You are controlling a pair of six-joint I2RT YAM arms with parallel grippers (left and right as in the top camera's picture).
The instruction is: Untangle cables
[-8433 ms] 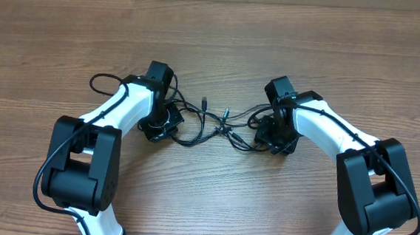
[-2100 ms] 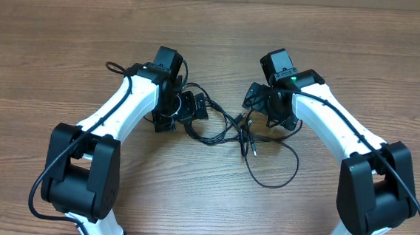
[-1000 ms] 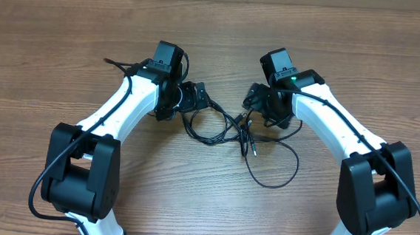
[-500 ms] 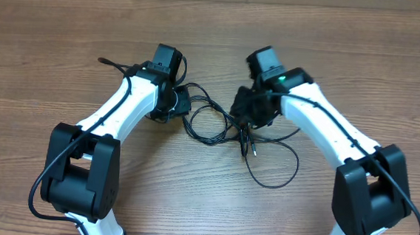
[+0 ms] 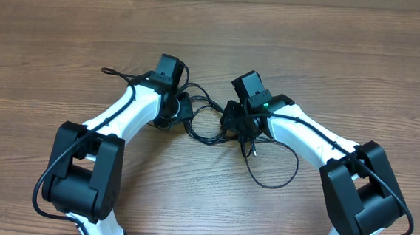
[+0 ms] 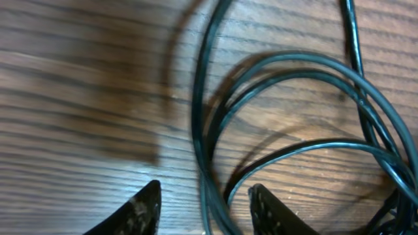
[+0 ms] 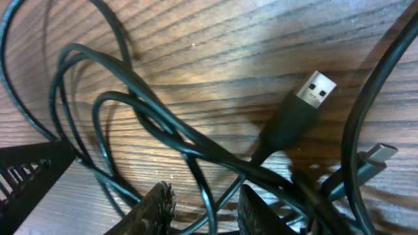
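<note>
The cables (image 5: 207, 136) are thin black cords tangled on the wood between my two arms, with one loose loop (image 5: 284, 174) trailing toward the front right. My left gripper (image 5: 183, 108) is down at the tangle's left side. In the left wrist view its jaws (image 6: 204, 210) stand apart, and a pair of cable strands (image 6: 199, 130) runs between them without touching either finger. My right gripper (image 5: 232, 123) is on the tangle's right side. Its jaws (image 7: 206, 209) are also apart, with several strands crossing the gap. A USB plug (image 7: 317, 91) lies just ahead.
The wooden table (image 5: 362, 61) stretches all round. A thicker black cord of the left arm (image 5: 113, 72) loops out to the left. A second small connector (image 7: 379, 153) lies at the right of the right wrist view. Both arm bases (image 5: 80, 175) sit near the front edge.
My right gripper has swung left and up over the tangle. The left gripper has risen slightly over the cables. The right jaws are narrower and the left jaws wider than earlier.
</note>
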